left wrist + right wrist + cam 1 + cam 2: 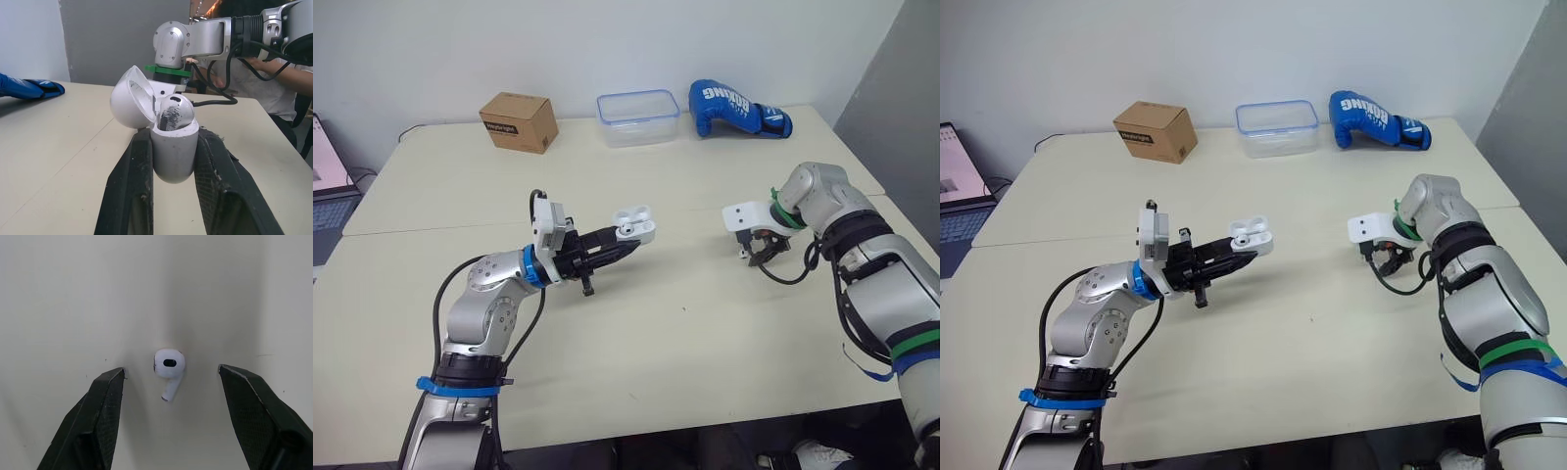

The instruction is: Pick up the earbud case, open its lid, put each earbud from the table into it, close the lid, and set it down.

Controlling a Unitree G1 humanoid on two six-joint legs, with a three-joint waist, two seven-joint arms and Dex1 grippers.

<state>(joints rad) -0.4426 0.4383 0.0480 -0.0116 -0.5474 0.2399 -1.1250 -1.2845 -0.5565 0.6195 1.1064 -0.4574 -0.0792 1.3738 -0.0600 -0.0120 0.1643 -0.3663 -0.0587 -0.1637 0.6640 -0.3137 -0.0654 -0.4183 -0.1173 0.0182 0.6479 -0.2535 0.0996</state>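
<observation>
Earbud case [173, 152], lid [129, 98] open and one earbud [173, 111] seated, is clamped in the left gripper [625, 244] above the bench [685, 323]. At its 3 o'clock, the open right gripper [761, 257] straddles the second earbud [169, 366] (presumably to pinch it).

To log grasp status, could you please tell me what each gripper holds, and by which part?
Left gripper grips the open earbud case by the sides of its lower body. Right gripper is open, holding nothing, above an earbud.
</observation>
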